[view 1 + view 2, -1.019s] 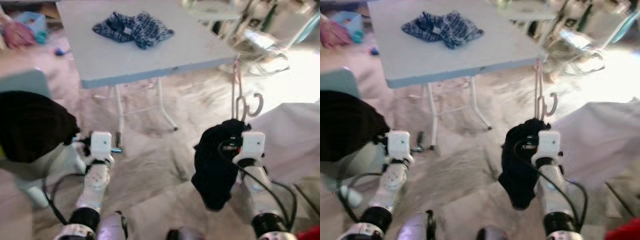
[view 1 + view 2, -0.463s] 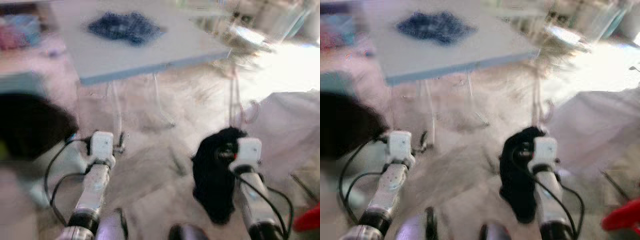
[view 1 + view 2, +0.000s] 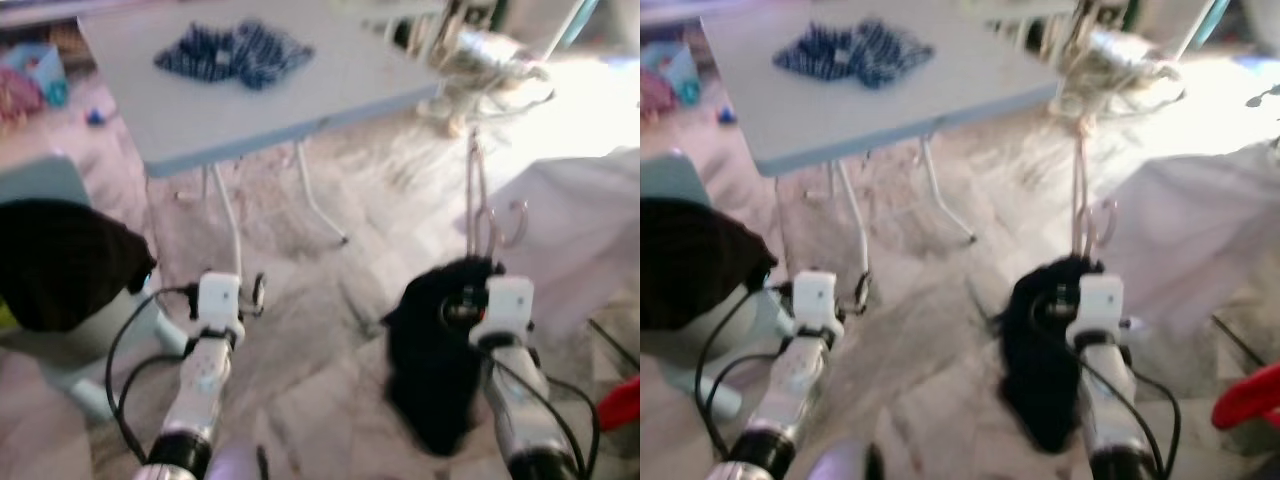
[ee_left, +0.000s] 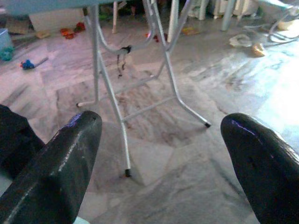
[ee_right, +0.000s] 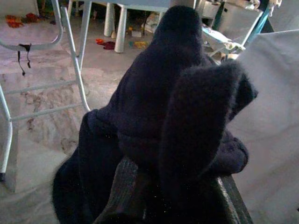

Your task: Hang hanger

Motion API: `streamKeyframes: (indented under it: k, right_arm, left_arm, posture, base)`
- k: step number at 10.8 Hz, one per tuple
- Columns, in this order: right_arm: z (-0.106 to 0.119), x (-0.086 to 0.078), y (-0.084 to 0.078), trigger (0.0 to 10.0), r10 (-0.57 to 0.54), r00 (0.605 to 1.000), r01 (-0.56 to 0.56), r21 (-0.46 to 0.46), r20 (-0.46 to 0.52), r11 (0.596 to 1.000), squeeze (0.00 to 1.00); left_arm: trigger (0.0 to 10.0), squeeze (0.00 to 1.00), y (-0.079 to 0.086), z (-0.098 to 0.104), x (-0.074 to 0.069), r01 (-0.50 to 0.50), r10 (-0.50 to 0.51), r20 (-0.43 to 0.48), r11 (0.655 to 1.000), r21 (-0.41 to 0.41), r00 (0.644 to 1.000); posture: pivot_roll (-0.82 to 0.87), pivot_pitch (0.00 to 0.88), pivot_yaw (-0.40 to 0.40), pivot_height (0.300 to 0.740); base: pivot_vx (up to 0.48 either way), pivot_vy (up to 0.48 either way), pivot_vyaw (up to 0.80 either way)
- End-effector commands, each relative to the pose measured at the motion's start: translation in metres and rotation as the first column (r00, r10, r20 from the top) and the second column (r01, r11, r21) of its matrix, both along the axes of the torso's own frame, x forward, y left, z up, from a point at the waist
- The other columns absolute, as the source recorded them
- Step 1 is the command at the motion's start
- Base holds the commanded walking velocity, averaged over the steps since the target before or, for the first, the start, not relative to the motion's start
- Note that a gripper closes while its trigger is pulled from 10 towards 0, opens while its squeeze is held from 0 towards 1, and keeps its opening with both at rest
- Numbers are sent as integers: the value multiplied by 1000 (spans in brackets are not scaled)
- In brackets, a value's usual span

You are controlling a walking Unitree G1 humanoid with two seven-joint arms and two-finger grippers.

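The right end effector (image 3: 480,285) pinched the hanger (image 3: 487,205), draped in a soft, floppy black garment (image 3: 432,360); its hook rose just above. The left end effector (image 4: 159,154) stayed spread, empty. Grip the stiff neck.

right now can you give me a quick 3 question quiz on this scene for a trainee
1. True or false: the left gripper is open and holds nothing.
2. What does the right gripper carry? A) the blue checked cloth B) a black garment with hangers C) a red bucket
3. Fill in: the blue checked cloth lies on the folding ____.

Key
1. True: its fingers stand wide apart, with floor between them.
2. B: the black garment is bunched at that gripper, and the hooks of the hangers rise above it.
3. table.
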State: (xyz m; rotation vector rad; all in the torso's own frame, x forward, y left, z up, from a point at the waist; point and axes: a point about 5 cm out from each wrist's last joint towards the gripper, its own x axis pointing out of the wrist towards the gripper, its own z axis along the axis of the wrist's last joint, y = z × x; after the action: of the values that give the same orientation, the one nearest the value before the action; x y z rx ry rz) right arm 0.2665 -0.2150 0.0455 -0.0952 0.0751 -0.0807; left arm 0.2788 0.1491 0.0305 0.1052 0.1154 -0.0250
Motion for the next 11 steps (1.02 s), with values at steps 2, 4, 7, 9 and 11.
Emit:
streamKeyframes:
  k: [2,4,7,9,11]
  right_arm:
    - [8,2,2,10000,4,999,-4,0,44,1000,0]
    - [6,0,3,10000,5,999,-5,4,33,1000,0]
    - [5,0,-1,10000,-21,1000,21,14,20,1000,0]
    - [3,-3,-2,10000,-30,999,30,24,10,999,0]
    - [1,-5,0,10000,-28,1000,28,24,6,999,0]
  left_arm:
    - [10000,0,8,-2,-4,-17,17,-13,1000,5,1000]
    - [10000,0,6,-3,-8,-10,10,-23,1000,1,1000]
    - [10000,0,7,-6,-13,-11,11,-46,1000,-7,999]
    - [10000,0,9,-7,-13,-5,4,-65,1000,-17,998]
    - [10000,0,11,-5,-10,1,-2,-69,1000,-14,998]
  posture:
    - [-42,125,-68,740]
    - [-38,134,-63,740]
    - [-38,144,-45,740]
    - [-40,152,-39,740]
    - [-46,157,-38,740]
  base:
    - [328,0,0]
    - [311,0,0]
    - [371,0,0]
    - [319,360,-400]
    - [298,377,-800]
